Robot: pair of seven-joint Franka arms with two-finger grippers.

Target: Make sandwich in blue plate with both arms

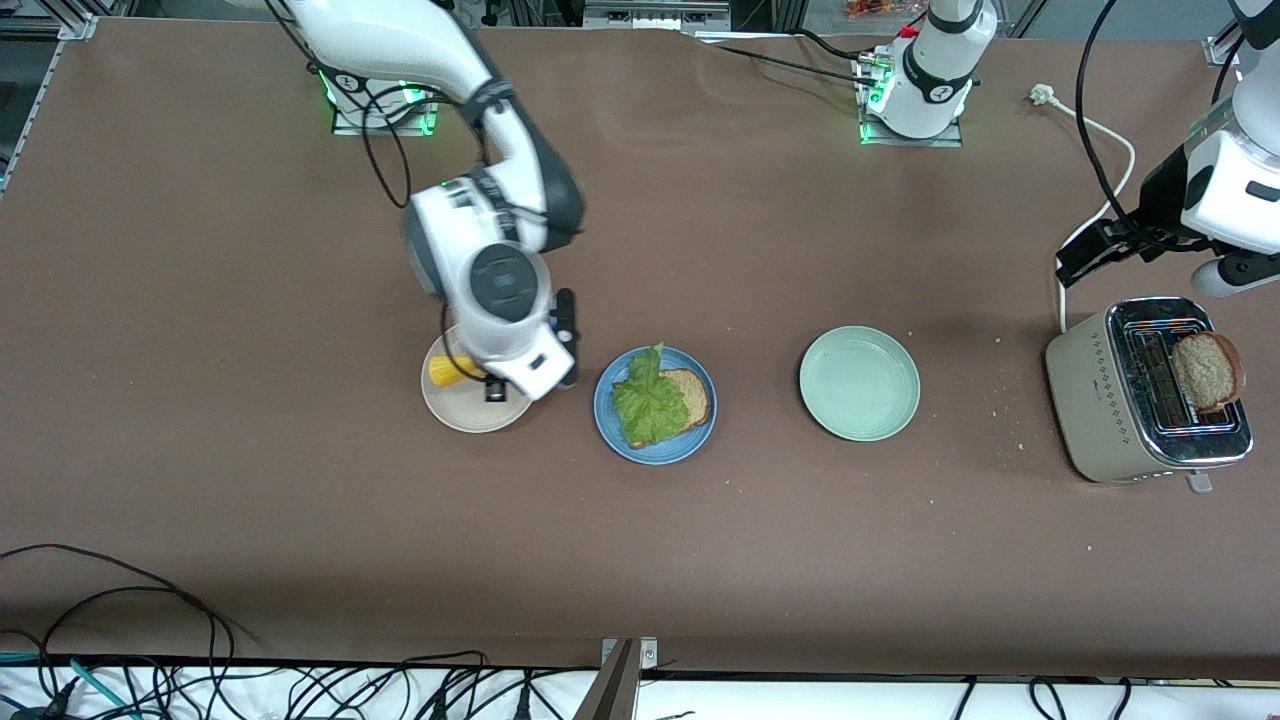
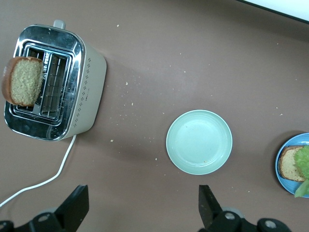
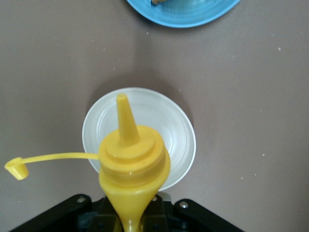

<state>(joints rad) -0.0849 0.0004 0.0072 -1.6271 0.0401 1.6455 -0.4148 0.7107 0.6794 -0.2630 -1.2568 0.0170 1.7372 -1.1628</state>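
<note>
The blue plate (image 1: 608,425) holds one brown bread slice (image 1: 692,396) with a ruffled green lettuce leaf (image 1: 646,402) lying on it. A second bread slice (image 1: 1208,370) sticks up out of the toaster (image 1: 1110,400) at the left arm's end of the table. My right gripper (image 1: 490,385) is shut on a yellow squeeze bottle (image 3: 134,159) over the cream plate (image 3: 181,130), with the nozzle pointing away from the plate and the cap hanging on its strap. My left gripper (image 2: 143,205) hangs open and holds nothing, over bare table beside the toaster (image 2: 89,82).
A pale mint-green plate (image 1: 859,383) with nothing on it lies between the blue plate and the toaster. The toaster's white cord (image 1: 1110,150) runs toward the left arm's base. Crumbs dot the table near the toaster. Black cables lie along the table's near edge.
</note>
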